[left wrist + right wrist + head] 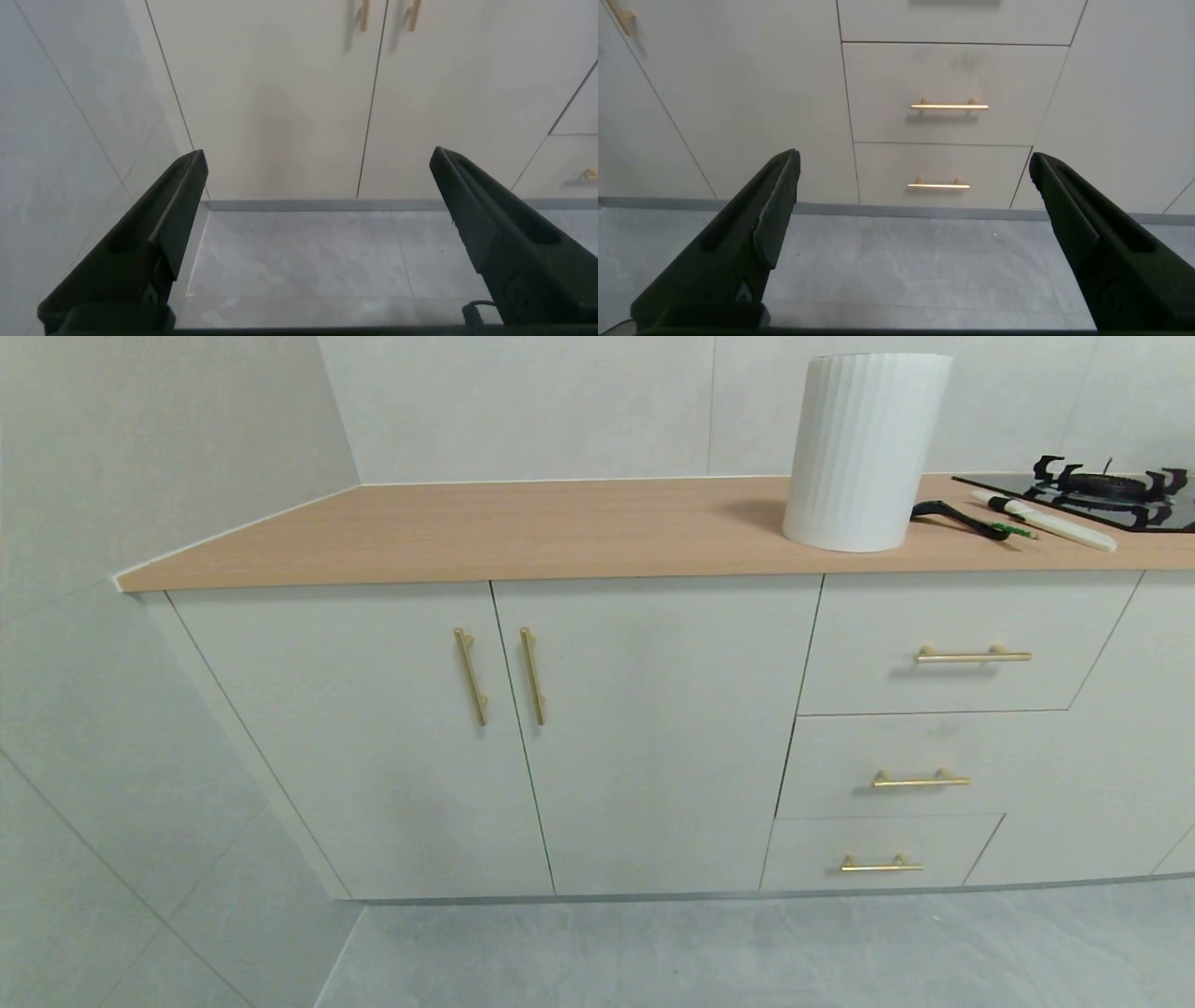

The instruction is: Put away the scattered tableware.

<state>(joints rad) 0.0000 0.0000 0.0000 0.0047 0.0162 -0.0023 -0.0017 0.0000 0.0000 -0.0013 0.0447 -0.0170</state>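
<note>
Ribbed white cylinder upright on wooden countertop, slender utensils flat beside it; we see left gripper and right gripper fingers wide.

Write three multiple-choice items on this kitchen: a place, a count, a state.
1. Where does the white ribbed container stand? A. On the floor. B. On the wooden countertop. C. On a shelf.
2. How many drawer handles show in the head view? A. One. B. Three. C. Five.
3. The two cupboard doors are: A. shut. B. both open. C. removed.
Answers: 1 B, its base rests on the countertop; 2 B, three gold bars sit one below another at the right; 3 A, both lie flush with the cabinet front.
</note>
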